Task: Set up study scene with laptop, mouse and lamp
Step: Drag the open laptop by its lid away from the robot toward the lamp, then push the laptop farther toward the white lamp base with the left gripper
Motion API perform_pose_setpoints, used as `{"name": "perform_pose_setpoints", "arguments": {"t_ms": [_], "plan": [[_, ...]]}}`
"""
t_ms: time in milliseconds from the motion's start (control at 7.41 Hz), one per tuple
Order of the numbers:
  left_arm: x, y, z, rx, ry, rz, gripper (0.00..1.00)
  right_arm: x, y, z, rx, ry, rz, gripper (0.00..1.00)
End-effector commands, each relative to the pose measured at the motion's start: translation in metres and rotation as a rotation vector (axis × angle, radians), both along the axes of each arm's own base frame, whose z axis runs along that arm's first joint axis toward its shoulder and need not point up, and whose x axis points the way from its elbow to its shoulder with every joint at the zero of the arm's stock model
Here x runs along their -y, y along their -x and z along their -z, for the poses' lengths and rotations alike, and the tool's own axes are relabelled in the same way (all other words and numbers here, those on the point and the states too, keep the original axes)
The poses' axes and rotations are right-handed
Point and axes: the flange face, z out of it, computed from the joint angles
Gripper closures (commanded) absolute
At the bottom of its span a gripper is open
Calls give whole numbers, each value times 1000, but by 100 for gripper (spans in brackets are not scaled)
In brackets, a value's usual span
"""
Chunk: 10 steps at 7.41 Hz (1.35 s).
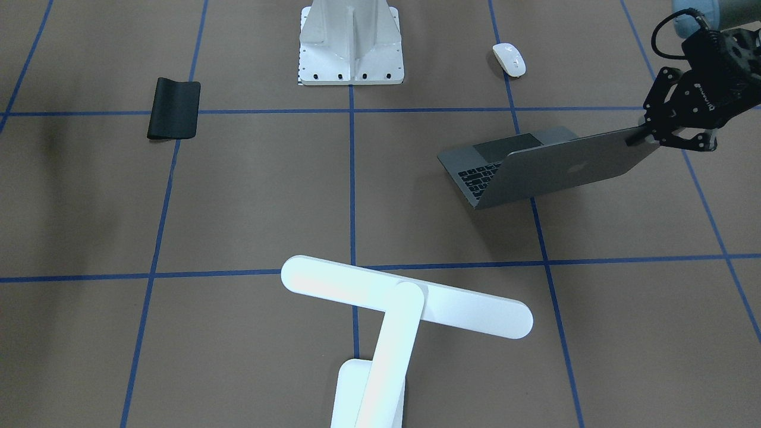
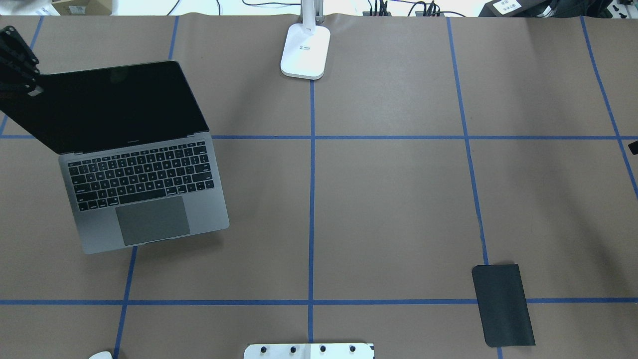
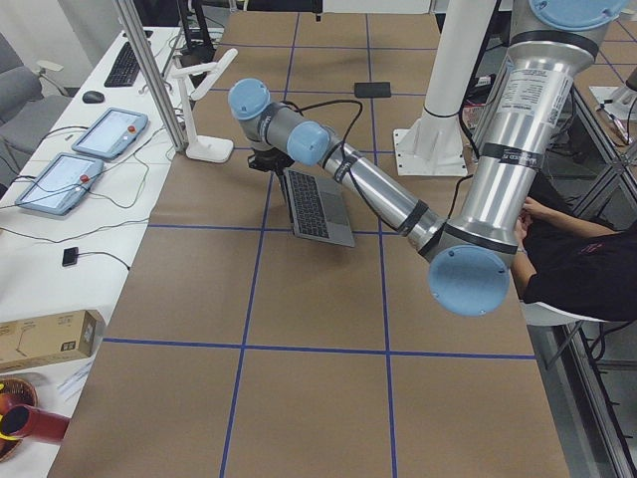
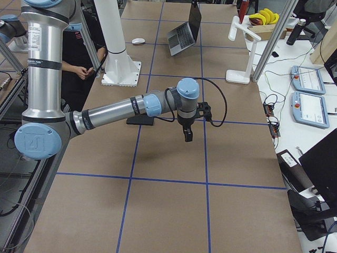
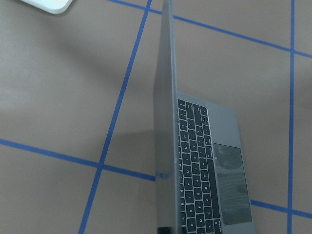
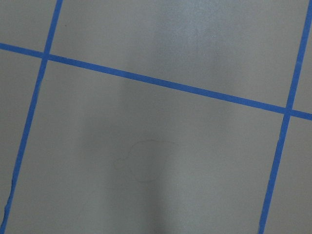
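Note:
The laptop (image 1: pixel 565 169) hangs open above the table on my left side, keyboard and trackpad showing in the overhead view (image 2: pixel 144 199). My left gripper (image 1: pixel 641 135) is shut on the top corner of its lid, also seen at the overhead view's far left (image 2: pixel 31 89). The left wrist view looks along the lid's edge (image 5: pixel 165 122). The white mouse (image 1: pixel 509 59) lies near the robot base, left of the pedestal. The white lamp (image 1: pixel 404 297) stands at the table's far edge, its base in the overhead view (image 2: pixel 305 50). My right gripper (image 4: pixel 188 134) hovers over bare table; it is open.
A black rectangular mat (image 2: pixel 503 305) lies on my right side near the base. The white bolted pedestal (image 1: pixel 351 47) stands at the table's near middle edge. Blue tape lines grid the brown table. Operator consoles sit beyond the far edge (image 4: pixel 308 79).

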Motion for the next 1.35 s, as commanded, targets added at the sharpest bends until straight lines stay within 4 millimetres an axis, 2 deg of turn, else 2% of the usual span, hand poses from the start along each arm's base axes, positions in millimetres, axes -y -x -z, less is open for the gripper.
{"name": "perform_pose_setpoints", "arguments": {"t_ms": [0, 135, 270, 540, 945, 1214], "plan": [[16, -17, 25, -3, -23, -13, 91, 13, 3, 17, 9, -30, -2, 0], [30, -35, 32, 0, -28, -33, 91, 15, 4, 22, 12, -41, -3, 0], [44, -51, 47, -4, -40, -51, 91, 15, 4, 24, 13, -47, -2, 0], [70, -68, 56, -4, -45, -65, 93, 19, 26, 35, 19, -71, 42, 0], [105, -93, 58, -15, -69, -92, 94, 22, 33, 40, 22, -80, 54, 0], [125, -102, 45, -12, -71, -100, 94, 22, 37, 39, 22, -77, 61, 0]]}}
